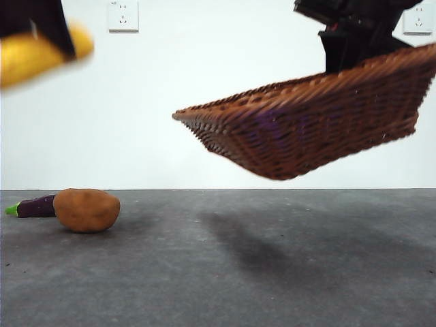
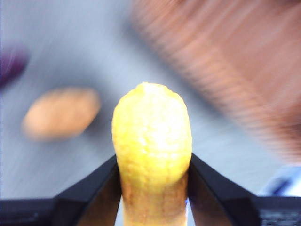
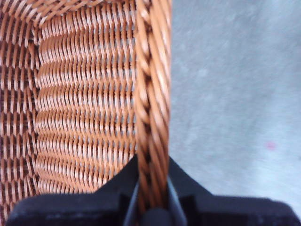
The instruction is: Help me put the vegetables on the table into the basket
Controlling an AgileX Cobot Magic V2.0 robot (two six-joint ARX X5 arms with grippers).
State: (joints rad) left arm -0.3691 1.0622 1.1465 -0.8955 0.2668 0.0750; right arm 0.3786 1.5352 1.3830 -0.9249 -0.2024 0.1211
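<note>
My left gripper [image 2: 153,188] is shut on the yellow corn cob [image 2: 151,141], held high at the upper left of the front view as the corn [image 1: 34,54] under the dark arm. My right gripper [image 3: 153,197] is shut on the braided rim of the wicker basket [image 3: 153,94], which hangs tilted in the air, its basket wall [image 1: 306,129] well above the table [image 1: 238,272]. The orange-brown potato [image 1: 86,210] lies on the table at the left, and the purple eggplant [image 1: 35,206] sits just behind it. Blurred, both show in the left wrist view: potato [image 2: 61,113], eggplant [image 2: 11,63].
A white wall with two power sockets [image 1: 122,15] stands behind the table. The basket's shadow [image 1: 259,245] falls on the grey surface at the middle.
</note>
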